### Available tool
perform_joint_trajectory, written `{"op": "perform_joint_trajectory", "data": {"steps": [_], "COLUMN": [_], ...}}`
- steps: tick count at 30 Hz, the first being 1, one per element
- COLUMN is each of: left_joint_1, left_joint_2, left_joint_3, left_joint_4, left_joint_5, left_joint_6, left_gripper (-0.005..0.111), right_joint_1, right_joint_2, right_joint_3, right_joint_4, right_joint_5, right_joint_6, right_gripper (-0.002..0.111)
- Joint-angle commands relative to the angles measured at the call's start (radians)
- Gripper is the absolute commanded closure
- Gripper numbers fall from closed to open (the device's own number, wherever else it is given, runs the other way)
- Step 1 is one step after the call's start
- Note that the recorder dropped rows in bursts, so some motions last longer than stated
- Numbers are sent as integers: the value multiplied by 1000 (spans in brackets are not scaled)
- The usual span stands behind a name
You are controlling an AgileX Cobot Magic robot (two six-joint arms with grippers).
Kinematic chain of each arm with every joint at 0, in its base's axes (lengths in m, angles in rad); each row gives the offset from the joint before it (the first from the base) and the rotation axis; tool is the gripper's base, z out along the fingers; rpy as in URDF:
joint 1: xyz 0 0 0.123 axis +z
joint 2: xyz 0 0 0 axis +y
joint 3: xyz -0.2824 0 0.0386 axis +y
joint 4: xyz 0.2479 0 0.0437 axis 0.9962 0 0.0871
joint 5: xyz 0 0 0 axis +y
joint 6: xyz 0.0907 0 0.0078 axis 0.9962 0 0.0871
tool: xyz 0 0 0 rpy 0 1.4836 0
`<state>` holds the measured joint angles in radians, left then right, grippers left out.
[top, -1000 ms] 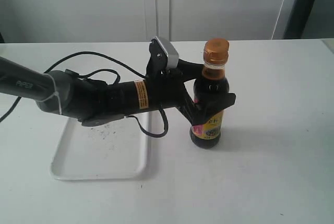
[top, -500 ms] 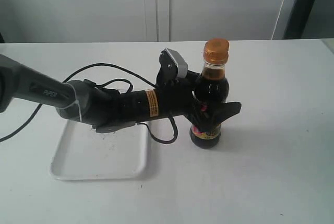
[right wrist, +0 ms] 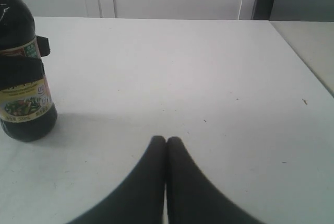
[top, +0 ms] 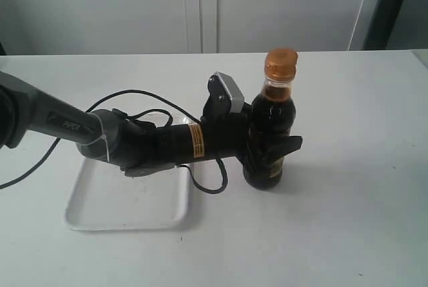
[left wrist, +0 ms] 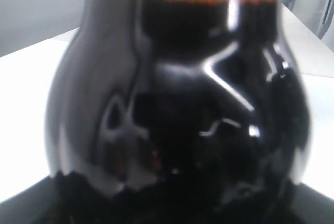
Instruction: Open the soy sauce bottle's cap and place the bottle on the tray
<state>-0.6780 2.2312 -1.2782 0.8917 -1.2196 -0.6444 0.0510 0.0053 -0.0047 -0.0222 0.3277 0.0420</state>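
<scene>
The soy sauce bottle [top: 271,110] stands upright on the white table, just right of the tray [top: 127,223]. Its orange-brown cap [top: 281,64] sits closed on the neck. My left gripper [top: 281,142] reaches in from the left at label height, its jaws pressed on either side of the bottle's body. The dark glass of the bottle [left wrist: 177,104] fills the left wrist view. In the right wrist view the bottle [right wrist: 23,104] has a black left finger [right wrist: 21,70] across its label. My right gripper [right wrist: 166,140] is shut on nothing, over bare table away from the bottle.
The left arm [top: 134,143] and its black cable [top: 134,93] lie over the tray's far edge. A pale cabinet wall [top: 200,6] runs behind the table. The table's edge [right wrist: 308,72] shows in the right wrist view.
The left gripper pushed further around the bottle and its jaws narrowed onto the body, covering the label. The bottle shifted slightly right. The right gripper stayed put.
</scene>
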Motion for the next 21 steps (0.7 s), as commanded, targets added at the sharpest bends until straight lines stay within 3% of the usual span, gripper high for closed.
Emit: {"op": "perform_joint_trajectory", "data": {"steps": [1, 8, 18, 21], "left_joint_1": [-5, -5, -5, -5], "left_joint_2": [-4, -4, -4, -4], "left_joint_3": [-3, -3, -3, -3], "left_joint_4": [47, 47, 52, 52], "left_joint_5": [-1, -1, -1, -1], "left_joint_6": [39, 39, 39, 39], "left_gripper": [106, 106, 106, 106], "right_joint_1": [0, 0, 0, 0], "right_joint_2": [-5, -5, -5, -5], "right_joint_3": [5, 5, 5, 5], "right_joint_4": [-20, -35, -31, -14], "right_joint_5": [-31, -95, -438, -496], "right_joint_6": [-20, -20, -12, 112], "right_gripper": [108, 108, 108, 108]}}
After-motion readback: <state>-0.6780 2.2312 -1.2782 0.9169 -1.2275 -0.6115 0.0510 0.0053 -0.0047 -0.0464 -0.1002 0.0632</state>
